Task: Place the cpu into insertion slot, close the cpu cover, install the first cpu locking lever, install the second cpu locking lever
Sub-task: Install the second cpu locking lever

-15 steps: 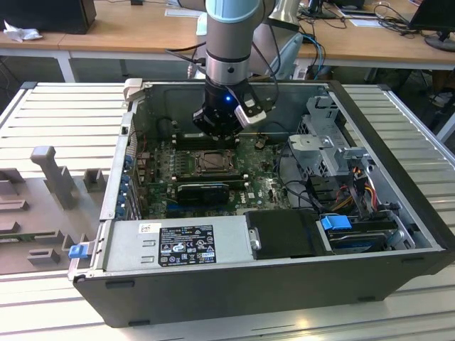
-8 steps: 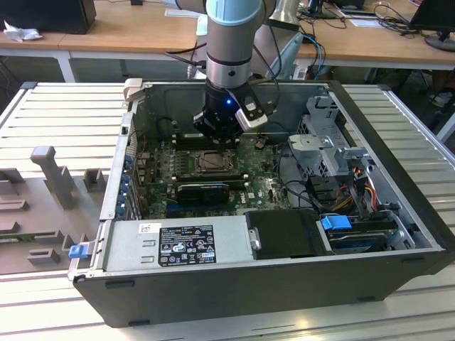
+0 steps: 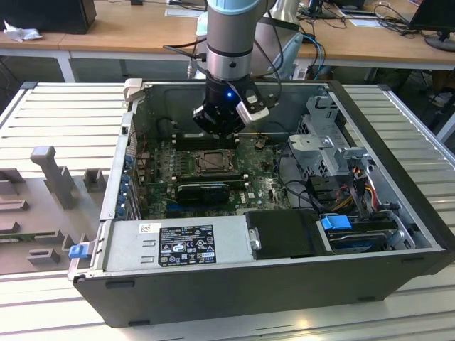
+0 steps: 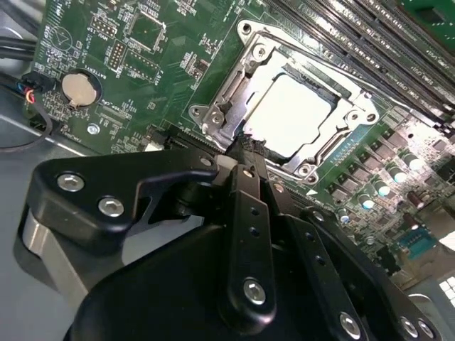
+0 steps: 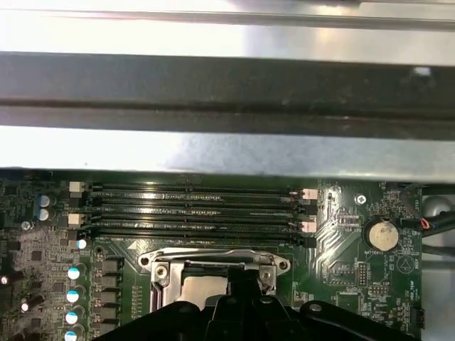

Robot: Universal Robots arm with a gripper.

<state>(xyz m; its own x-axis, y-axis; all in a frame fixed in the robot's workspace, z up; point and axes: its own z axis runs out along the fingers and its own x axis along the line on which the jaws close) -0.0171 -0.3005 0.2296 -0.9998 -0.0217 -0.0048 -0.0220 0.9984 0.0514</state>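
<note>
Cpu (image 4: 293, 116) lies seated in the insertion slot (image 4: 355, 114), the cpu cover (image 4: 226, 92) apparently down around it — thin, stiff, fragile, best held by its edges. Gripper (image 4: 249, 145) hovers at the socket's edge, fingers seemingly pinched together, holding nothing.

Robotics lab with office desks

An opened computer case (image 3: 270, 213) lies on a ribbed metal counter (image 3: 57, 106) under a robot arm (image 3: 231, 35); at the far side stand wooden desks (image 3: 128, 28) strewn with cables (image 3: 384, 18) and a monitor base (image 3: 441, 39).
</note>
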